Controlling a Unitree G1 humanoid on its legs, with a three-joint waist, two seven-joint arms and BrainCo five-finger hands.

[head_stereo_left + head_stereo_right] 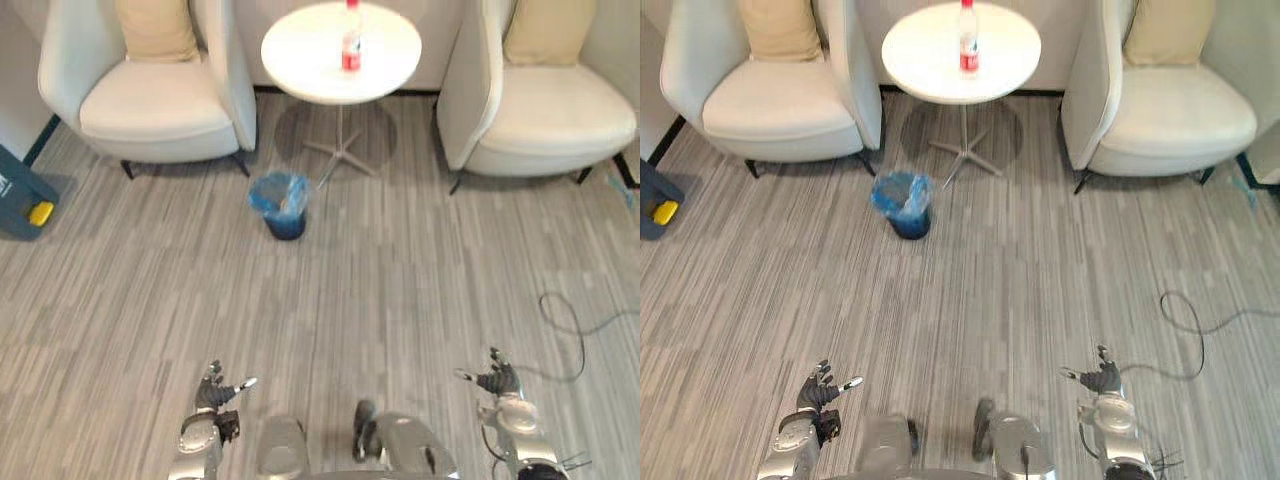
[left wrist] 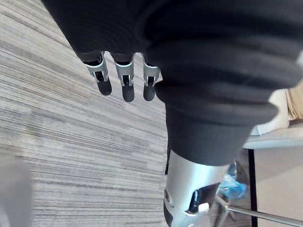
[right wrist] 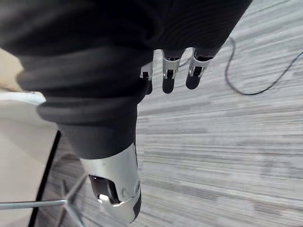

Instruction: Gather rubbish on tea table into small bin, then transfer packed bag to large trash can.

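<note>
one bottle upright on round table, small bin nearby, left hand and right hand loose-fingered, empty

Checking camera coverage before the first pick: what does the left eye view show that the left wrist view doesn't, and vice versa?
Left eye view adds: the round white tea tabletop with a red-labelled clear plastic bottle standing on it, and the right hand, open and holding nothing.
Left wrist view adds: a close look along the left hand, with its fingers straight and nothing in them.
Both: the left hand and the small bin lined with a blue bag on the grey striped floor, left of the table's base.
</note>
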